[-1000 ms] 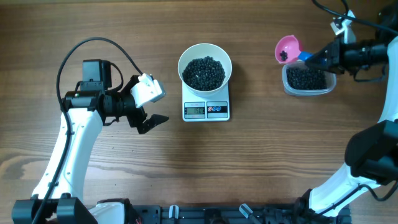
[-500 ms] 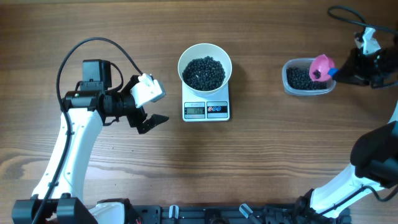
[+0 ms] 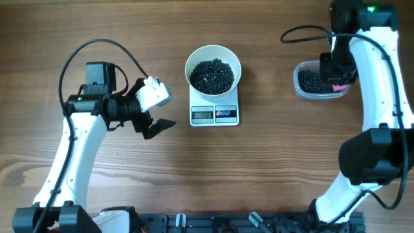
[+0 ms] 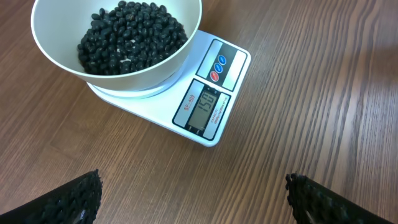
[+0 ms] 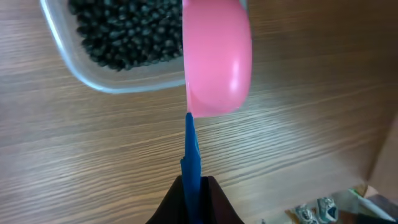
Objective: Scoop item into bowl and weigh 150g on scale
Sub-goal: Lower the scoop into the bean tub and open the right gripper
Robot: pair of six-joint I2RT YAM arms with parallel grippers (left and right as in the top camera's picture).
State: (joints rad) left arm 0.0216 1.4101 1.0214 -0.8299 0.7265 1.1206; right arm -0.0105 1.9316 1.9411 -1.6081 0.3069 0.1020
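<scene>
**Right gripper pinches the scoop at the tub; bowl of beans sits on the scale**

Right gripper [image 5: 193, 194] is pressed together on the thin blue handle [image 5: 191, 146] of a pink scoop [image 5: 217, 56]. The handle runs straight out from between the fingers. Beyond it, the pink cup overlaps one edge of a clear plastic tub [image 5: 81, 78], showing its smooth outer side. I cannot tell whether the cup touches the tub. Black beans [image 5: 124, 31] fill the tub's floor. From overhead, this arm covers most of the scoop and only a sliver of pink shows at the tub's right end.

Left gripper [image 4: 193, 190] is spread wide and holds nothing, its two dark fingertips at the bottom corners of its wrist view. It hangs over bare wooden table [image 3: 272, 168], well left of the scale. Ahead of it stands the white scale [image 4: 231, 68], display and three round buttons facing the robot. Dark digits show on the display, but I cannot read them surely. On the scale's platform rests the white bowl [image 4: 124, 78], upright. A dark heap of the same beans [image 4: 130, 34] lies inside it, below the rim.
</scene>
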